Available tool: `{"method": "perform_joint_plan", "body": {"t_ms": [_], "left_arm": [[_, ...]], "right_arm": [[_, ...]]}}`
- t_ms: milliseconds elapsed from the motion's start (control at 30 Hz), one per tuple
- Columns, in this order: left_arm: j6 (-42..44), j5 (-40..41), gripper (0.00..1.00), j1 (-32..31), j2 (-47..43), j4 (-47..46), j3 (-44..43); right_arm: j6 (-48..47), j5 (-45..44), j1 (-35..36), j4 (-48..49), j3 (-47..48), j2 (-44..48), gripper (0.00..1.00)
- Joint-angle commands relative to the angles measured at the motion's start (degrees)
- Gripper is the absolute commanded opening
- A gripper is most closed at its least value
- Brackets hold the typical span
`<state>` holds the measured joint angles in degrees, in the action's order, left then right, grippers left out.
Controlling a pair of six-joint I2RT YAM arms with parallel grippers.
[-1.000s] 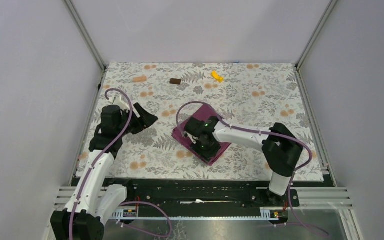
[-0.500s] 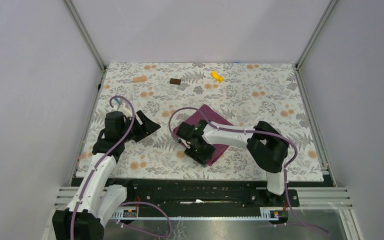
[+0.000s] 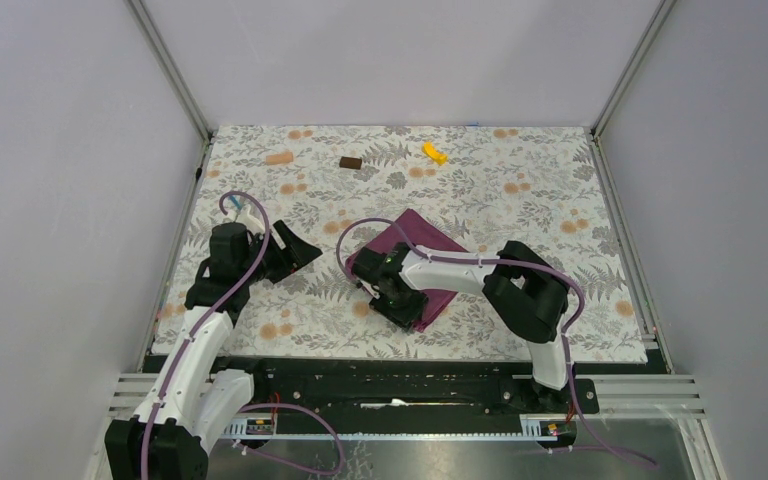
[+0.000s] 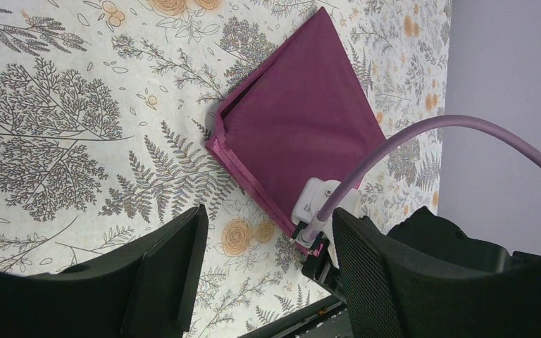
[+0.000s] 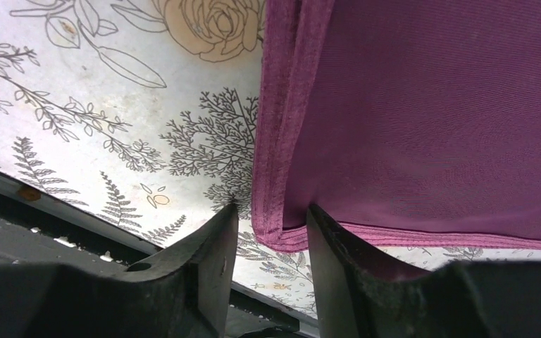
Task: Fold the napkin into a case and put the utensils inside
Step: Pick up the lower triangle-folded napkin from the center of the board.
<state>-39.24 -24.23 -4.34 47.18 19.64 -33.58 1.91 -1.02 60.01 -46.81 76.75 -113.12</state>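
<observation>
The plum napkin (image 3: 422,236) lies folded flat on the floral table covering, mid-table; it also shows in the left wrist view (image 4: 303,134) and the right wrist view (image 5: 430,105). My right gripper (image 3: 390,294) sits low at the napkin's near-left corner. Its jaws are apart, and the hemmed corner lies loose between the fingertips (image 5: 273,211), one finger on bare covering and the other over the cloth. My left gripper (image 3: 295,250) is open and empty, held above the covering left of the napkin (image 4: 268,282). The fork and spoon are mostly hidden by my left gripper.
A small brown block (image 3: 351,162), a yellow piece (image 3: 434,152) and a peach piece (image 3: 279,158) lie near the far edge. The black rail (image 3: 380,365) runs along the near edge, close below my right gripper. Grey walls enclose three sides.
My right gripper has lowered at the napkin's near-left corner. My left arm drew back slightly, then stayed still.
</observation>
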Motion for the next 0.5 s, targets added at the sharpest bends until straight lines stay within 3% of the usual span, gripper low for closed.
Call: {"method": "perform_joint_plan", "body": {"t_ms": [0,300,467], "left_arm": [[0.2,-1.0,0.7,0.3,-0.5,-2.5,-0.5],[-0.1,-1.1,0.7,0.3,-0.4,-2.4,-0.7],[-1.8,-1.6,0.71,0.4,-0.6,-3.8,1.4]], "right_arm": [[-1.1,-1.7,0.4,2.3,-1.5,-1.1,0.45],[-0.7,-7.9,0.4,7.7,-6.5,-1.5,0.25],[-0.2,-5.2,0.4,11.5,-8.3,2.2,0.03]]}}
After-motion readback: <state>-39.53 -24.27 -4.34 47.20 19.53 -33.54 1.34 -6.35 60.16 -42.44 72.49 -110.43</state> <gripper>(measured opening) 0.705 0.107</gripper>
